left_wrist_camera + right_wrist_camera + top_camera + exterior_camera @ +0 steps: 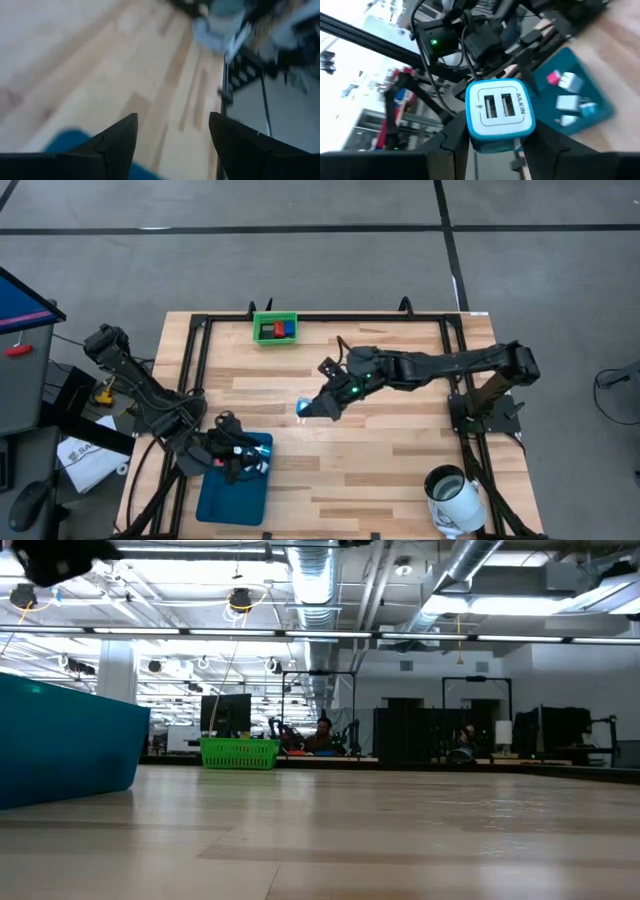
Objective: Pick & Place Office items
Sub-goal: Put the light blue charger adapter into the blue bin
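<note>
Right arm is reaching across the table's middle, its right gripper [322, 406] clamping a white-and-cyan USB charger cube [500, 114] between both fingers. Left arm is folding low, its left gripper [243, 460] hovering over the teal tray [232, 498], fingers spread apart.

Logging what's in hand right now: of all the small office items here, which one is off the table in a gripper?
The cyan-and-white USB charger cube, clamped in the right gripper over mid-table. The others lie in the teal tray or green bin.
</note>
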Motion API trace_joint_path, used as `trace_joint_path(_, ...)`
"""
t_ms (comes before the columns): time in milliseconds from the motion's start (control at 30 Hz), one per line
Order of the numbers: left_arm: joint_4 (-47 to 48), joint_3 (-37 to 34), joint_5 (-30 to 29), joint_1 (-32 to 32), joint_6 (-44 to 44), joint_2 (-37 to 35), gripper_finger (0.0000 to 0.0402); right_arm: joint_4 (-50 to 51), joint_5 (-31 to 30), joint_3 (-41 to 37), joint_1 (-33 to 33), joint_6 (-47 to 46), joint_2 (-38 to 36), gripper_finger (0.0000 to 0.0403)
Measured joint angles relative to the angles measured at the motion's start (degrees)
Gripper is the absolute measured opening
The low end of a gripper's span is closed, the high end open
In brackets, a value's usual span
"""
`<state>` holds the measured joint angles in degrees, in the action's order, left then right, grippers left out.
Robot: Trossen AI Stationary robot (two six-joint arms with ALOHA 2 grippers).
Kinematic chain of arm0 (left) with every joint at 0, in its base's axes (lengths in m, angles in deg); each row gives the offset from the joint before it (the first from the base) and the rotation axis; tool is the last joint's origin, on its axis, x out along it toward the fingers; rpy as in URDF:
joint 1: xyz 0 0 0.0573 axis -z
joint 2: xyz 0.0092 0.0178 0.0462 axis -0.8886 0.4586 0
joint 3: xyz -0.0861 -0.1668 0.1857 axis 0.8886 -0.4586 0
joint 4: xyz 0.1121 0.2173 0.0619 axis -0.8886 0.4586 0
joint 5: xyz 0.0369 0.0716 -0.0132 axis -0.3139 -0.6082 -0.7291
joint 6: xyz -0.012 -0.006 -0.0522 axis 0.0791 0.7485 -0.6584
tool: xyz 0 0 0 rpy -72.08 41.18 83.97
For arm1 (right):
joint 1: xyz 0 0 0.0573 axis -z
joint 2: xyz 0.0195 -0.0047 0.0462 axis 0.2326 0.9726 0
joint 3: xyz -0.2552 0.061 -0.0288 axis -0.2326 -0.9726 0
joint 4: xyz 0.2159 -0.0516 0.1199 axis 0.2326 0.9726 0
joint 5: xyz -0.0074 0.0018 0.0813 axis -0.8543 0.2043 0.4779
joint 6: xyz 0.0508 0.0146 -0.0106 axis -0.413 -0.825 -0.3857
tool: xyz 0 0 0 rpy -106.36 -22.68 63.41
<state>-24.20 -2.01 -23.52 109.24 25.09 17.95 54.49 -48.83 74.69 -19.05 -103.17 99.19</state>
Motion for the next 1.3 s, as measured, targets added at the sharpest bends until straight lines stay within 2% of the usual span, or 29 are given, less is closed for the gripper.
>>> trace_joint_path(200,-11.88,0.0,-19.88,3.21,10.78,0.02,0.0241,-10.34,3.03,-0.11,-1.54,-5.64,4.19,0.0135)
trace_joint_path(267,-15.92,0.0,-23.74,3.57,17.8,0.02,0.0241,-14.13,4.0,-0.11,-2.0,-7.41,5.51,0.0135)
trace_joint_path(367,-19.59,0.0,-25.61,3.02,26.55,0.02,0.0242,-20.33,6.48,-0.06,-2.85,-10.48,7.36,0.0135)
trace_joint_path(567,-26.81,-0.02,-21.65,0.88,38.41,0.02,0.0277,-27.99,10.44,-0.11,-3.95,-16.32,10.91,0.0135)
trace_joint_path(767,-36.04,0.0,-17.04,1.32,48.26,0.0,0.0329,-28.91,12.05,-0.13,-4.84,-18.18,11.46,0.0135)
trace_joint_path(900,-38.88,0.0,-10.64,1.34,49.79,0.0,0.0351,-29.06,12.63,-0.11,-4.94,-19.44,11.42,0.0135)
trace_joint_path(1133,-40.42,-0.02,-9.28,0.72,53.69,0.0,0.0361,-27.95,13.42,-0.13,-5.2,-19.62,11.42,0.0135)
trace_joint_path(1300,-40.72,-0.02,-5.86,-2.63,53.84,0.22,0.0361,-27.9,13.16,-0.11,-5.05,-19.58,11.42,0.0135)
